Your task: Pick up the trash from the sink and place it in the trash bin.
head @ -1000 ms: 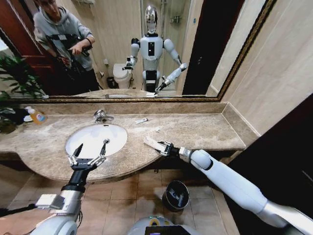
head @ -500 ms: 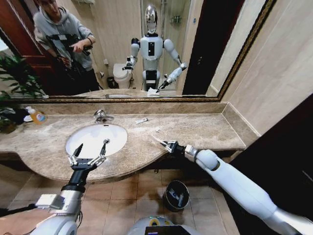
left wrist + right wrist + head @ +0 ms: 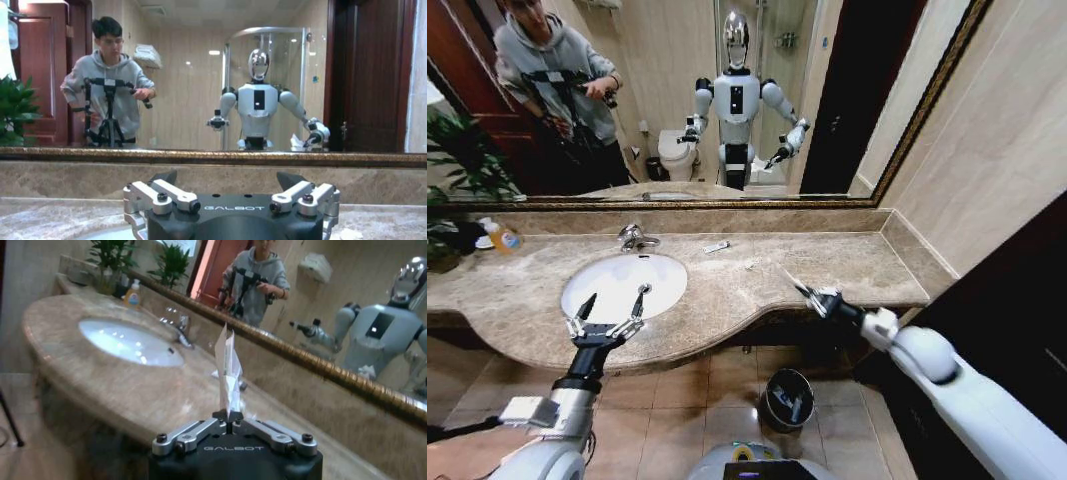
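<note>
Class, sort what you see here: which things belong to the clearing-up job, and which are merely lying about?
Job:
right gripper, shut on the long flat white packet
sink
trash bin
small item on the counter

Lying about:
orange-liquid bottle
plant
faucet

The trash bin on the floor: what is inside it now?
In the head view the trash bin stands under the counter edge; a pale item lies inside, its kind unreadable, the rest dark. The right hand holds the flat white packet above the counter, not in it.
</note>
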